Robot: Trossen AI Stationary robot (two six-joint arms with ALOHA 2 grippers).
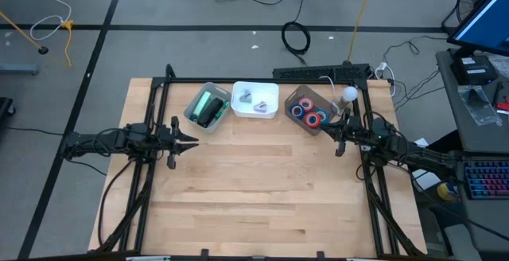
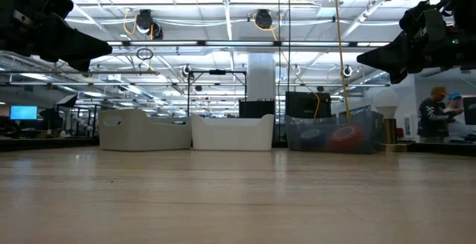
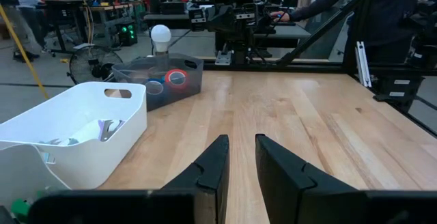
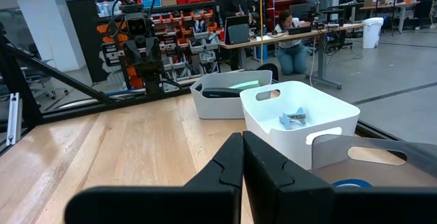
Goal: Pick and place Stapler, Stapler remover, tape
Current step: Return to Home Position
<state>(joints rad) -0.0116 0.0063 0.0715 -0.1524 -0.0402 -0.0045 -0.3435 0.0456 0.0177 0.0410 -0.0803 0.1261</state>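
Right end effector near tape

Left pincer slightly parted, right pincer closed

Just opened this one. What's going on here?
Nothing is being handled at this moment. Both arms hover at the table's sides, holding nothing: the left gripper has its jaws slightly apart, the right gripper has its jaws shut. Along the far edge, the staplers lie in the grey bin, the staple removers in the white bin and the tape rolls in the dark bin. The sorting looks done.
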